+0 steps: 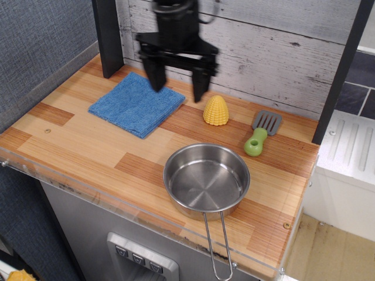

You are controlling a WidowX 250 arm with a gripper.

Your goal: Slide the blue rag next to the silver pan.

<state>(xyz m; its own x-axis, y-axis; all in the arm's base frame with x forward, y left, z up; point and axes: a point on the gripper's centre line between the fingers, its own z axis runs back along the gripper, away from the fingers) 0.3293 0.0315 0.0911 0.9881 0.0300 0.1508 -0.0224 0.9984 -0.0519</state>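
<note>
The blue rag (136, 104) lies flat and folded on the wooden counter at the back left. The silver pan (206, 178) stands at the front middle, its wire-loop handle (217, 246) reaching past the front edge. The rag and the pan are apart, with bare wood between them. My black gripper (178, 89) hangs open and empty above the rag's far right corner, its left finger over the rag's edge and its right finger near the corn. It looks blurred.
A yellow toy corn (215, 110) stands right of the rag. A grey spatula with a green handle (260, 133) lies further right. A dark post (108, 36) stands at the back left. A white plank wall (281, 52) runs behind the counter.
</note>
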